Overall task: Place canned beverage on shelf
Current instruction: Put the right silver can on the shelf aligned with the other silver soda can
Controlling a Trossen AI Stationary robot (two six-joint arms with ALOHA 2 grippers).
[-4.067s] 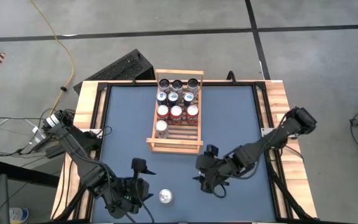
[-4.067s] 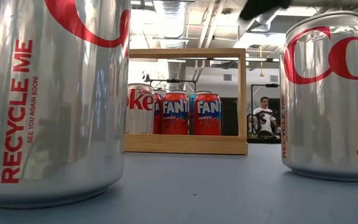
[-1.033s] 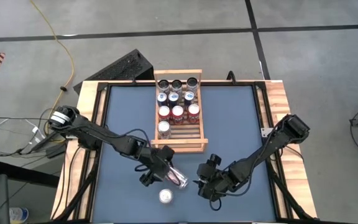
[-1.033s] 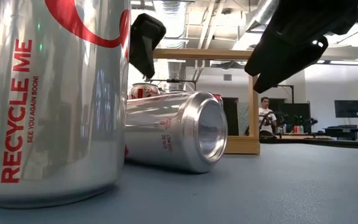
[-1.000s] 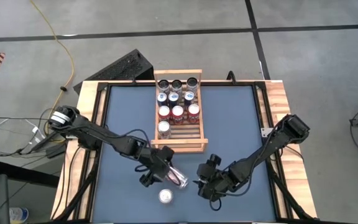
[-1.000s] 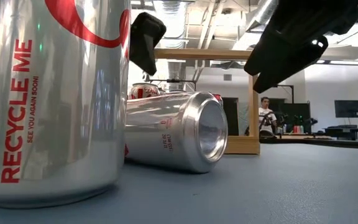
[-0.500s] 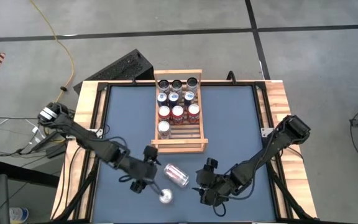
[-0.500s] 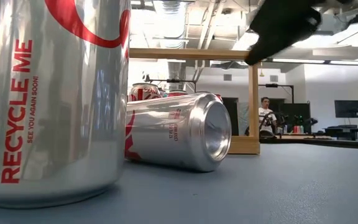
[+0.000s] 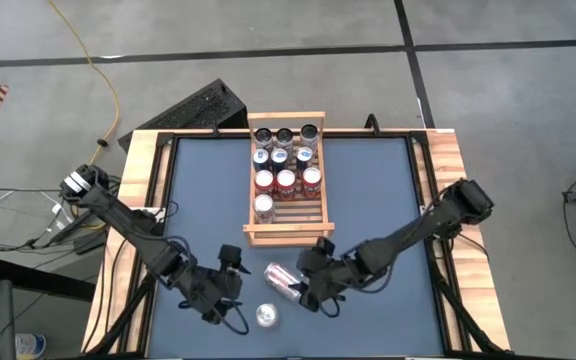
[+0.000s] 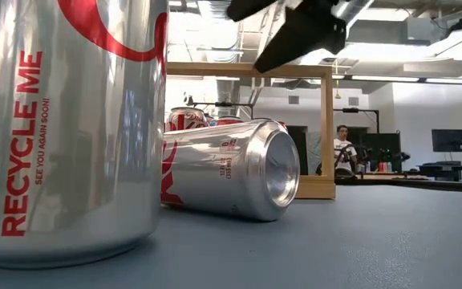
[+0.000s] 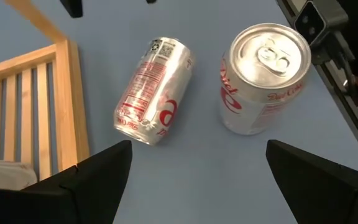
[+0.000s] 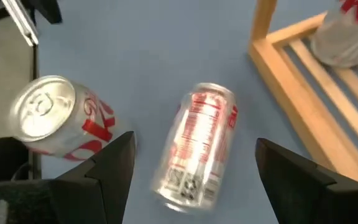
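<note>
A silver Diet Coke can (image 9: 284,282) lies on its side on the blue table, just in front of the light-wood slatted shelf (image 9: 308,215). It also shows in the low view (image 10: 231,168) and in both wrist views (image 11: 154,90) (image 12: 197,146). A second silver can (image 9: 266,316) stands upright near the front edge. Several cans stand in the far part of the shelf. My right gripper (image 9: 307,283) is open and hovers above the lying can's right side; it also shows in the low view (image 10: 295,28). My left gripper (image 9: 232,267) is open and empty, to the left of both cans.
The shelf's near rail (image 10: 247,71) stands right behind the lying can. The shelf's near slats (image 9: 293,212) are bare beside one silver can (image 9: 260,206). Wooden table borders (image 9: 138,190) run along both sides. A person sits far back in the room (image 10: 342,144).
My left gripper has come down, to the left of the lying can. My right gripper has gone toward the table's left edge, to a place over the lying can. The can stays lying on the table.
</note>
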